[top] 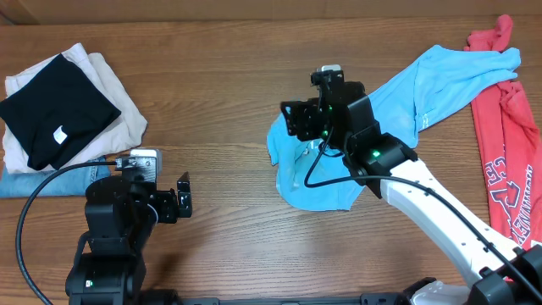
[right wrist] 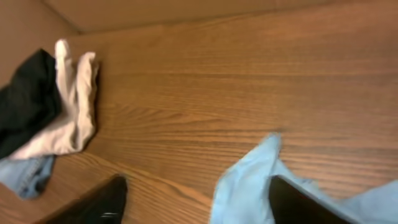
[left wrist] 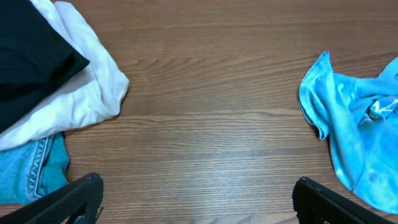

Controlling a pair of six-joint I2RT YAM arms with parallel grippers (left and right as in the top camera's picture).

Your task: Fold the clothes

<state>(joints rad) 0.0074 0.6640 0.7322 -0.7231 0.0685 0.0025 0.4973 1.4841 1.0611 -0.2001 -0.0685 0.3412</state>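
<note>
Right gripper (right wrist: 198, 190) hangs open over the blue shirt (top: 423, 76), left gripper (left wrist: 199, 199) open; I've folded neither it nor the red shirt (top: 508, 144).

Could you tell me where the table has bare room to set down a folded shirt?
Bare wood lies between the stack topped by the black garment and the light blue T-shirt, running to the far edge. The right side is crowded: that shirt meets the coral-red T-shirt, with the right tool above.

Brown wood-grain table (top: 220, 68), evenly lit
</note>
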